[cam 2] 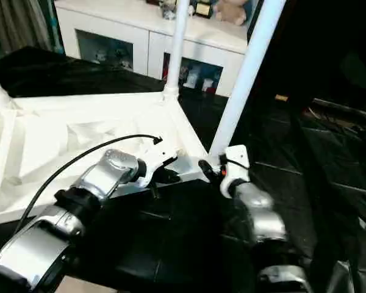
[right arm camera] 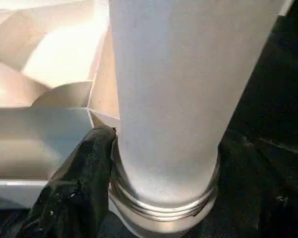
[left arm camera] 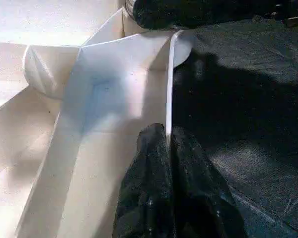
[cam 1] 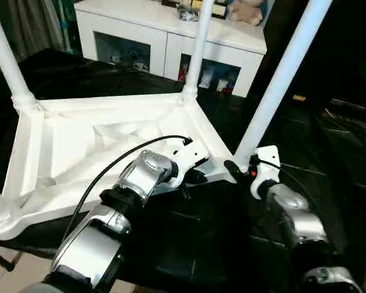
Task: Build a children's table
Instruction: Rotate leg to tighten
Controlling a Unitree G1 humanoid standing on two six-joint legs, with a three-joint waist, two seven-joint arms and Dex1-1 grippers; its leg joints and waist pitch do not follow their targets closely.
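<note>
The children's table lies upside down, its white ribbed tabletop (cam 1: 79,140) on a black surface. Four white legs stand up from corner sockets: near left, far left (cam 1: 6,55), back (cam 1: 198,49) and near right (cam 1: 287,73). My left gripper (cam 1: 194,177) is shut on the thin rim wall (left arm camera: 168,89) of the tabletop, close to the near-right corner. My right gripper (cam 1: 239,166) is shut around the base of the near-right leg (right arm camera: 169,89), just above its socket collar (right arm camera: 164,208). One black finger (right arm camera: 79,183) presses against the leg's side.
A white cabinet (cam 1: 171,36) with glass doors stands behind the table, a plush toy (cam 1: 247,12) on top. The black surface (cam 1: 189,244) runs under both forearms and off to the right. A black cable (cam 1: 110,168) loops over my left forearm.
</note>
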